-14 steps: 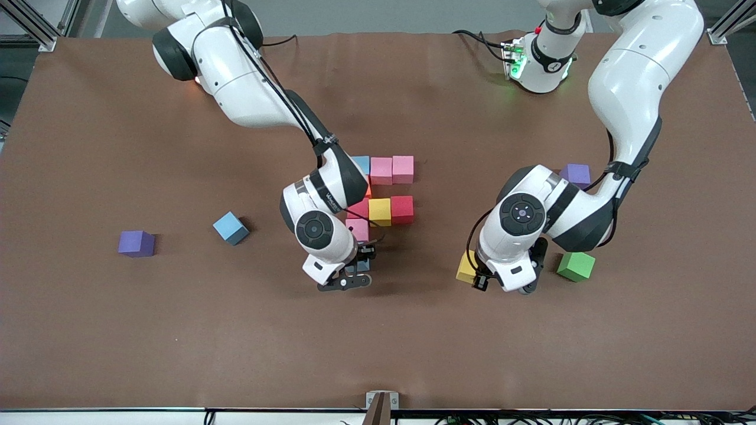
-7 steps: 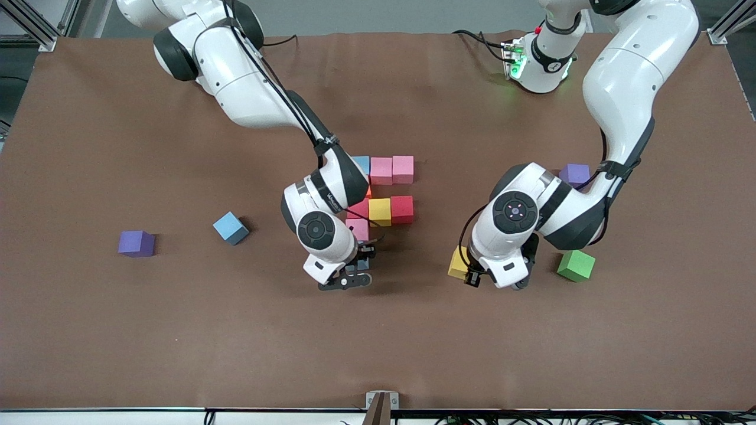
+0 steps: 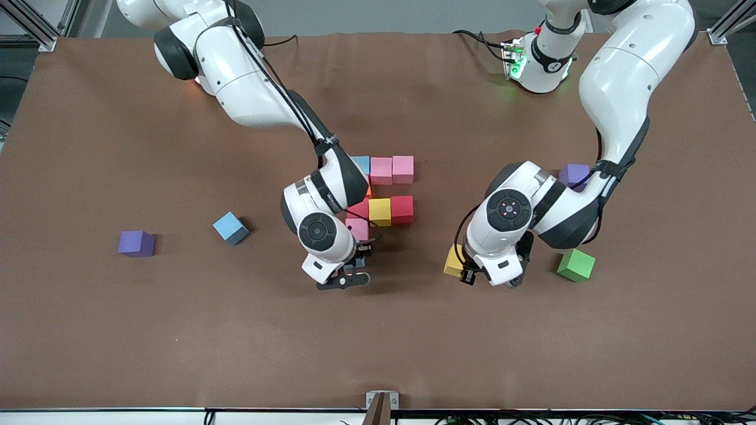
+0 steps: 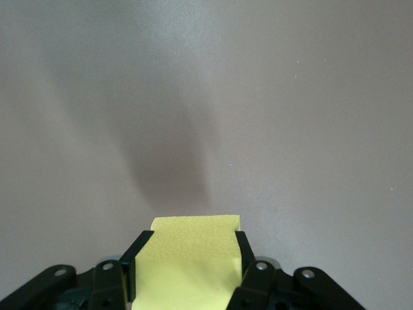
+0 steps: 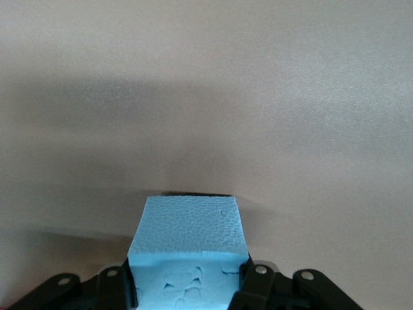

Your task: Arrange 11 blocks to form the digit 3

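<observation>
The right wrist view shows what the front view hides: the right gripper (image 5: 187, 284) has its fingers (image 5: 248, 287) closed on a light blue cube (image 5: 187, 248), clamped between them, its flat face square to the surface (image 3: 88, 324). The left wrist view shows the left gripper (image 4: 187, 278) closed on a yellow cube (image 4: 187, 258), also between the fingers; from the front a good part of it shows. No cube has a long axis. The partial figure (image 3: 384, 192) lies just past the right gripper's fingers.

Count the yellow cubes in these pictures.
2. One yellow cube sits touching a red cube; the second yellow cube is in the left claw. An arm may hide more.
</observation>
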